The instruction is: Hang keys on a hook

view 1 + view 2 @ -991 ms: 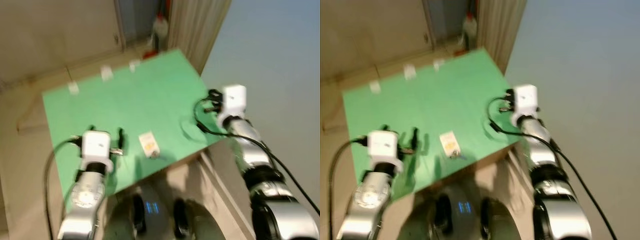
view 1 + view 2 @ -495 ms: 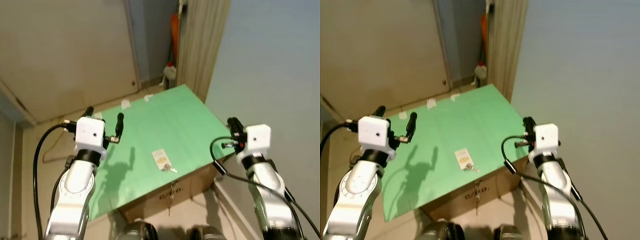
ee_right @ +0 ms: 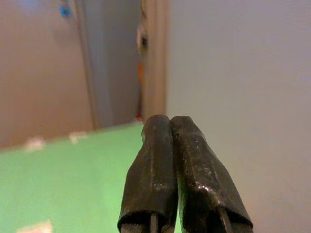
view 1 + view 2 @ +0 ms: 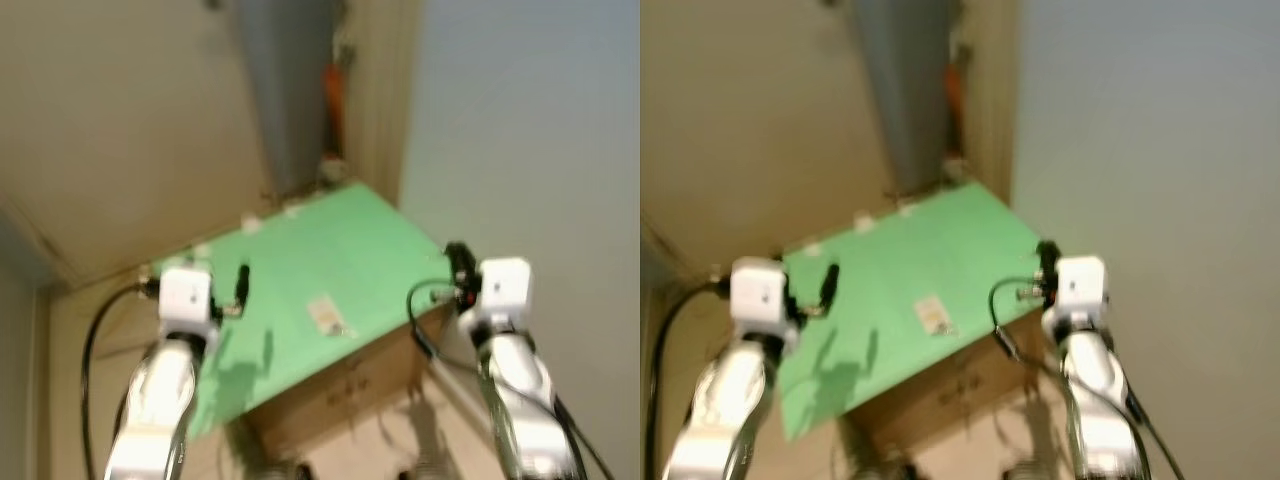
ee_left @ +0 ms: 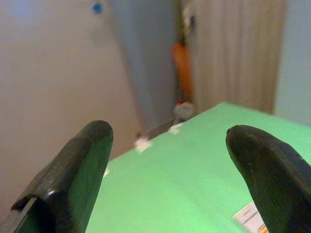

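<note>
Clearly nothing of the hanging is done yet: the keys (image 4: pixel 330 318), with a pale tag on them, lie flat on the green worktop (image 4: pixel 370 235), near its front edge and between my two arms. Neither pincer touches them.

My left pincer (image 5: pixel 167 160) is spread wide, held above the worktop's left part; in the left wrist view the tag's corner peeks in just beside one finger. My right pincer (image 3: pixel 170 145) is pressed together on nothing, raised at the worktop's right edge, next to the blue-grey wall (image 4: pixel 530 120).

What is left, as I judge it, is all of it: lower a pincer to the keys, pinch them, carry them to a hook and slip them on. I cannot make out any hook; a small blue dot (image 5: pixel 97 8) sits high on the beige wall, but it is too blurred to say what it is.

As for writing, the tag is too small and blurred to read. The cardboard box (image 4: pixel 345 385) under the worktop bears dark marks on its front, also unreadable.
</note>
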`<state>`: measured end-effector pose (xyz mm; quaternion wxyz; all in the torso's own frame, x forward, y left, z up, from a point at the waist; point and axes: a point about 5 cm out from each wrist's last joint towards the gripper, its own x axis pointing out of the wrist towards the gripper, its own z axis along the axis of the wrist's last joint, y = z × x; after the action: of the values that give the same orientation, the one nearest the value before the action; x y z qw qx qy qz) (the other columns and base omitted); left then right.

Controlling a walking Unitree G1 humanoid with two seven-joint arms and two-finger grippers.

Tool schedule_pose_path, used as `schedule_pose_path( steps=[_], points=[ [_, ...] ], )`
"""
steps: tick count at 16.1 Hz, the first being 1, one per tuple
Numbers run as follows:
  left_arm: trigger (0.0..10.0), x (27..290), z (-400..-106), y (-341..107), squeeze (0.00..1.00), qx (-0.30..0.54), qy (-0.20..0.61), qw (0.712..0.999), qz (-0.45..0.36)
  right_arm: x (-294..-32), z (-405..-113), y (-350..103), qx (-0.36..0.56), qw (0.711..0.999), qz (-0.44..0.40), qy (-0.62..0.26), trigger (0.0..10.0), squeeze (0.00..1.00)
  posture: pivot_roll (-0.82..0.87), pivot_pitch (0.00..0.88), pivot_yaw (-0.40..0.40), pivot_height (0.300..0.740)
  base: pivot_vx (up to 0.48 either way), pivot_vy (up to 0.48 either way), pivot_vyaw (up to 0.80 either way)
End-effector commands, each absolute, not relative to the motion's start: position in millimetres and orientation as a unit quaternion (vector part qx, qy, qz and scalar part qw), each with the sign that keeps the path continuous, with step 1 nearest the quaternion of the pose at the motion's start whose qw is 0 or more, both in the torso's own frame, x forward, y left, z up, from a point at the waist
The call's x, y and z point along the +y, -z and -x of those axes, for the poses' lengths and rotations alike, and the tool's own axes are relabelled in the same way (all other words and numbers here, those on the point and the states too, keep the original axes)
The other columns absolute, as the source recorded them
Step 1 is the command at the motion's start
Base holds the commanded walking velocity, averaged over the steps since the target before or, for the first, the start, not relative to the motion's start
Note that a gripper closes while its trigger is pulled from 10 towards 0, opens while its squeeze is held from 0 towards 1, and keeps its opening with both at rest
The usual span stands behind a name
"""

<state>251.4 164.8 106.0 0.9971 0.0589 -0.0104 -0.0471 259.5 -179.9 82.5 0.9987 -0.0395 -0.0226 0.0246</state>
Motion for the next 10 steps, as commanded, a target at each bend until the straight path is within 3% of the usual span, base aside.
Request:
schedule_pose_path(
  steps=[1, 10],
  points=[
    [10.0, 166.3, -250.2, -99.8, 0.0, 0.003, 0.051, 0.996, -0.07, -173.2, -267.7, -88.3, -0.033, 0.998, 0.041, -0.036, 0.0, 0.0, -0.19, 0.0, 0.124, 0.722, 0.0, 0.0, 0.0],
    [10.0, 154.2, -259.1, -93.0, 0.0, 0.009, 0.058, 0.995, -0.08, -164.1, -273.8, -80.7, -0.01, 0.998, 0.035, -0.06, 0.0, 0.0, -0.2, 0.0, 0.125, 0.722, 0.0, 0.0, 0.0]
  ],
)
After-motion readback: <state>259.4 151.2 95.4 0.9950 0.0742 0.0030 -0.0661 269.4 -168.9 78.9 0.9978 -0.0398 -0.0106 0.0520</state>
